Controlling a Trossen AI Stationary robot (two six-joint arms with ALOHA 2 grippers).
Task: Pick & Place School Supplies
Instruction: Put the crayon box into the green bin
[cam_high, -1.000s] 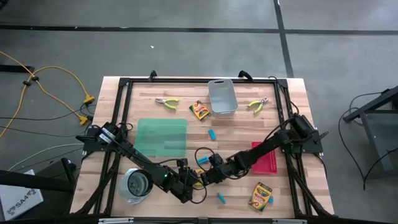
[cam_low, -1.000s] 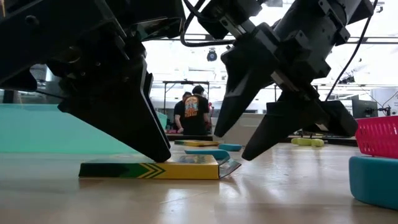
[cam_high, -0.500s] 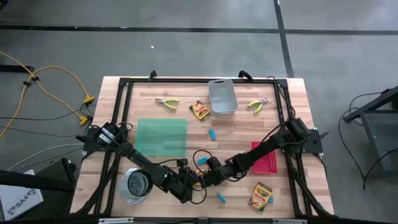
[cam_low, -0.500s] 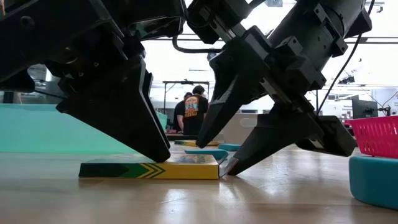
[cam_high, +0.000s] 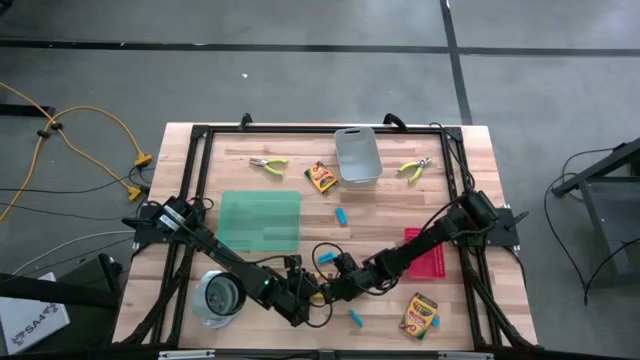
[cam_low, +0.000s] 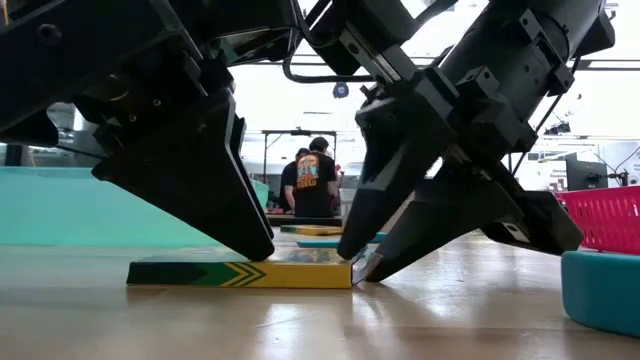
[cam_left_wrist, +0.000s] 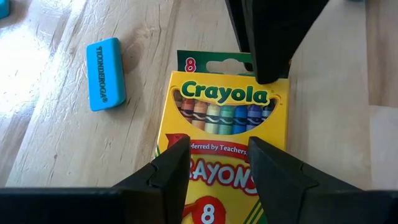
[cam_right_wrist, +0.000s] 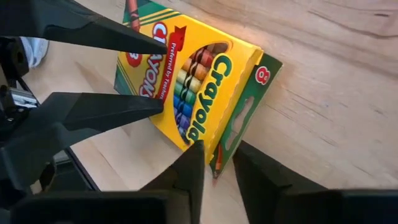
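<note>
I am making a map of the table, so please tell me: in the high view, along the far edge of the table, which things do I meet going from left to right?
Pliers → crayon box → grey bin → second pliers.

Crayon box (cam_left_wrist: 224, 124): yellow face, green flap and lettering, a row of multicoloured crayons printed across it, green-and-yellow chevrons along its edge. Eraser block (cam_left_wrist: 104, 73): light blue with dark lettering. Desk (cam_high: 380, 205): pale wood grain; mat (cam_high: 260, 220) green, tray (cam_high: 430, 255) red.
</note>
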